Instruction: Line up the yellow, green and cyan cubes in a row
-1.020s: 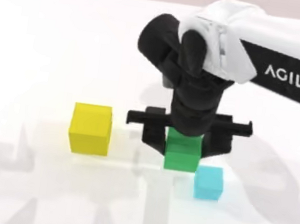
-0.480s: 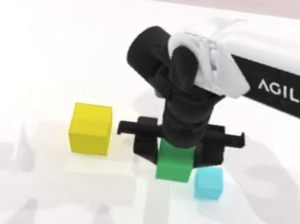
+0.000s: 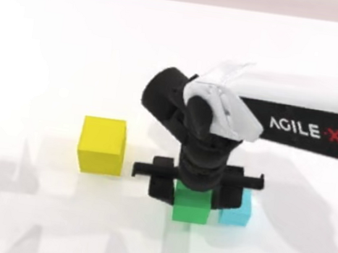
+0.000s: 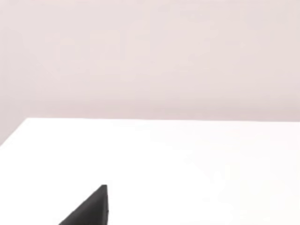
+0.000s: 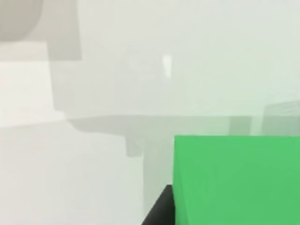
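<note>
Right gripper clamped on the green cube, jaws closed against its two sides — carried nearer the front edge of the table than half a second ago, and now level with the cyan cube rather than behind it. Green face filling much of the right wrist view, a dark finger edge just left of it. Seemingly touching or just beside the cyan cube on its right; hard to tell whether grounded or a shade above the table. Further left, and somewhat farther back, the yellow cube — well apart from the green one, with a clear gap between. Judged from this: green and cyan now paired side by side, yellow not yet in that line, so the row only part done. No containers anywhere in view. Left gripper parked at the table's left edge, only a dark sliver showing in the top and left wrist views; open or shut, cannot tell.
</note>
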Tool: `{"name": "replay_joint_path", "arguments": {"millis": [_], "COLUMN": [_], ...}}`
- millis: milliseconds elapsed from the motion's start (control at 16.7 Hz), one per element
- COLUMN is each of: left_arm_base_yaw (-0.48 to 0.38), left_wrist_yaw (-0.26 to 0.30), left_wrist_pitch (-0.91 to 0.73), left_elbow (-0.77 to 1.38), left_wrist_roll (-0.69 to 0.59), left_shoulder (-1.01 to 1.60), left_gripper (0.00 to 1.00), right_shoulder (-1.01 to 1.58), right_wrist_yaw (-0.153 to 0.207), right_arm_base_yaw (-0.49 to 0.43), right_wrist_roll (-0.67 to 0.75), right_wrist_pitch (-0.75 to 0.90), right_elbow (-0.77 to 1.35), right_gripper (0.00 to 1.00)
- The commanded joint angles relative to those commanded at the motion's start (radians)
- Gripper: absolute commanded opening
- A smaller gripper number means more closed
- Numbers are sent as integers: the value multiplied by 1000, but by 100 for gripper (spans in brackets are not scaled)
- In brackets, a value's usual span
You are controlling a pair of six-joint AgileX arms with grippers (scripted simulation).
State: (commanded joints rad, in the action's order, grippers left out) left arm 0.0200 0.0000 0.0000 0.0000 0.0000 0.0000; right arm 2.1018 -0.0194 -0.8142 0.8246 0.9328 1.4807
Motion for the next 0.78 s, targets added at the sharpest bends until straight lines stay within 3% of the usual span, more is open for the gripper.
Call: {"name": "replay_joint_path", "arguments": {"millis": [120, 780], "left_arm_base_yaw": [0, 0], "left_wrist_yaw": [0, 0], "left_wrist_pitch": [0, 0], "left_elbow": [0, 0], "left_wrist_roll": [0, 0], "left_shoulder": [0, 0], "left_gripper": [100, 100], "right_shoulder": [0, 0], "right_wrist_yaw": [0, 0], "right_arm_base_yaw": [0, 0], "right_wrist_roll": [0, 0], "right_wrist_pitch": [0, 0], "right_elbow": [0, 0], "right_gripper": [0, 83]}}
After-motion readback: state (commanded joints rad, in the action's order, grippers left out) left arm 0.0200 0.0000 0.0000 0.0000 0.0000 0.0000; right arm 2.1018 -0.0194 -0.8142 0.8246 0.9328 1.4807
